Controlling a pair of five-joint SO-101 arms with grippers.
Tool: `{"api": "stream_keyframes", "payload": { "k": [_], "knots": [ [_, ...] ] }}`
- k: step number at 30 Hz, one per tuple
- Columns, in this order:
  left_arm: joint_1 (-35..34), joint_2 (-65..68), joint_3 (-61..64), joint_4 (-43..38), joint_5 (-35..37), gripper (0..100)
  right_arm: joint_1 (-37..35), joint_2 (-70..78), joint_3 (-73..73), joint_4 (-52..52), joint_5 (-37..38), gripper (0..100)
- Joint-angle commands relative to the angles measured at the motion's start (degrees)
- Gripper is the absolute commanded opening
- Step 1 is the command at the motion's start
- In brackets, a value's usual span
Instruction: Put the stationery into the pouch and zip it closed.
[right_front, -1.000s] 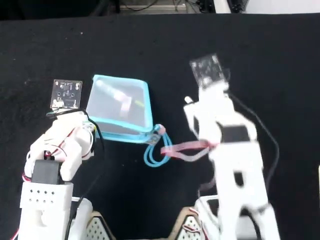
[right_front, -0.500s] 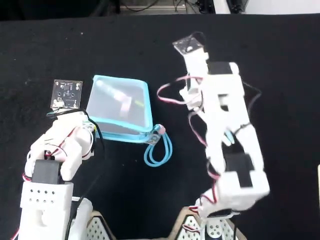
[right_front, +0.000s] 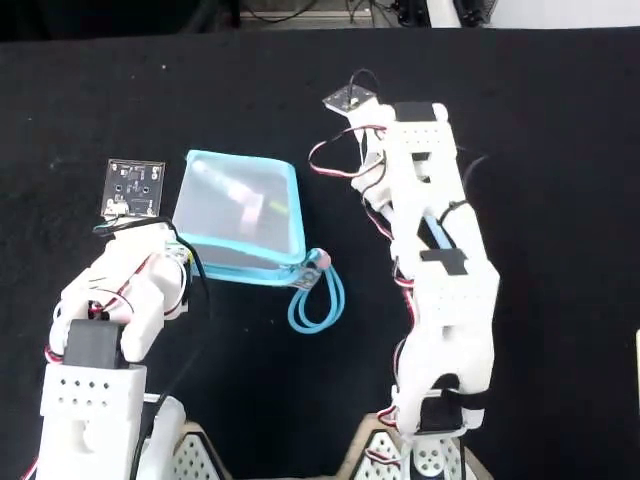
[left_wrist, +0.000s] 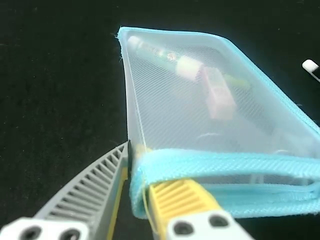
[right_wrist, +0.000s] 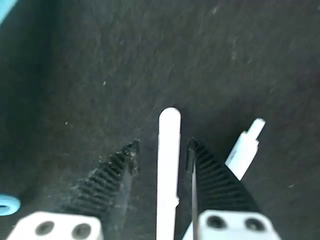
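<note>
The right gripper (right_wrist: 162, 150) hangs with its jaws spread either side of a slim white pen (right_wrist: 168, 175) lying on the black cloth table (right_wrist: 75, 60). A second white stick (right_wrist: 245, 147) lies just beside. The translucent blue-edged mesh pouch (right_front: 240, 215) has not moved. A second ago the right gripper was higher up, to the right of the pouch; it has since turned and come down, still on that side. The left gripper (left_wrist: 135, 165) stays clenched on the pouch's near corner.

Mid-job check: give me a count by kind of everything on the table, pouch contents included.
Pouch, blue-trimmed mesh: 1
White sticks outside it: 2
Pink block inside it: 1
Pale tube inside it: 1
Total: 5. A greenish streak behind the pink block is too unclear to count.
</note>
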Motion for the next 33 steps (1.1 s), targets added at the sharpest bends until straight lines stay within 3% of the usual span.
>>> {"api": "stream_keyframes", "payload": {
  "k": [1, 13, 15, 17, 23, 33],
  "knots": [
    [-0.7, -0.5, -0.9, -1.1, 0.0, 3, 0.7, 1.6, -8.0, 3.2, 1.1, 14.4],
    [-0.7, -0.5, -1.1, -1.0, 0.0, 3, 0.7, 15.4, -23.8, 7.2, 0.8, 14.3],
    [-0.7, -0.5, -1.1, -1.0, 0.0, 3, 0.8, 16.3, -26.8, 9.0, 0.7, 10.7],
    [-0.7, -0.5, -1.1, -1.0, 0.0, 3, 0.7, 16.9, -29.7, 10.5, 0.7, 1.1],
    [-0.8, -0.5, -1.1, -1.0, 0.0, 3, 0.6, 18.2, -35.2, 16.5, 0.4, 1.0],
    [-0.8, -0.5, -1.1, -1.0, 0.0, 3, 2.4, 7.1, -33.0, 17.5, -14.5, 1.0]
  ]
}}
